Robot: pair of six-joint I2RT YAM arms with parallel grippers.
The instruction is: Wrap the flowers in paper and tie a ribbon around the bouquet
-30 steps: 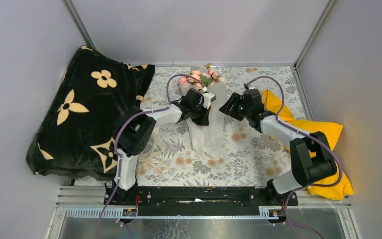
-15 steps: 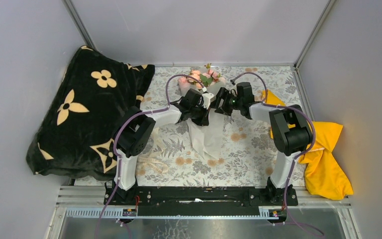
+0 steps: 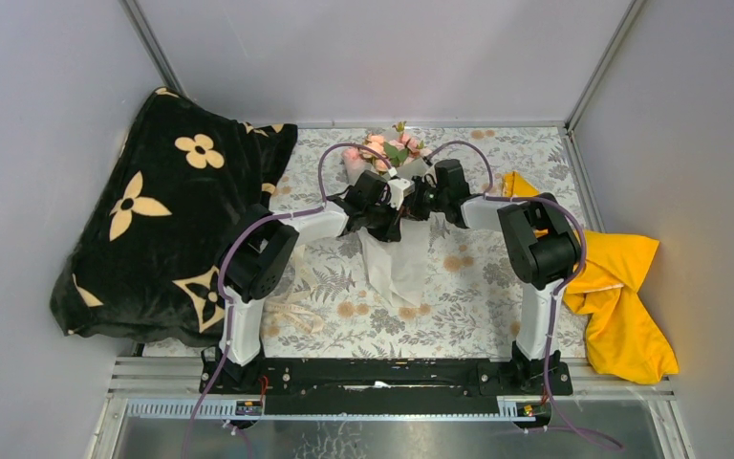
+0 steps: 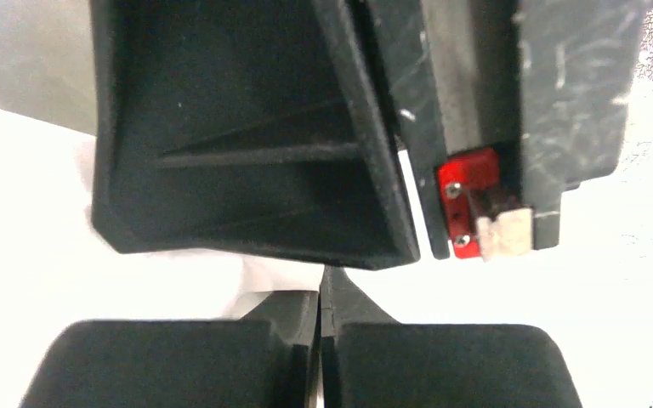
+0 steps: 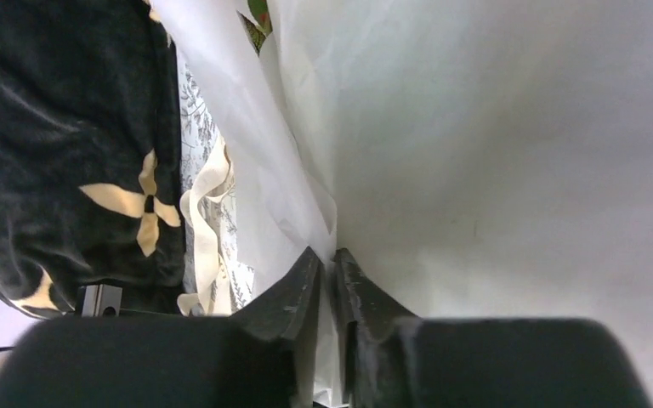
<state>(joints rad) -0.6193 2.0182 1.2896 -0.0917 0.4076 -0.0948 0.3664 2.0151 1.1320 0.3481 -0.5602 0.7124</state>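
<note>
Lying nearest the front edge, the ribbon loops loose on the floral tablecloth. Beyond it, the paper lies wrapped in a cone at mid-table. The left gripper fingers are pressed together against the paper; the right gripper fingers pinch a paper fold. Farthest, the flowers poke from the cone's top.

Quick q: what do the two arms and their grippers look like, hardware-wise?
Left arm and right arm: white links, bulky black joint housings, a purple cable looping along each. Left gripper and right gripper: black, two wedge-shaped fingers tapering to points.
</note>
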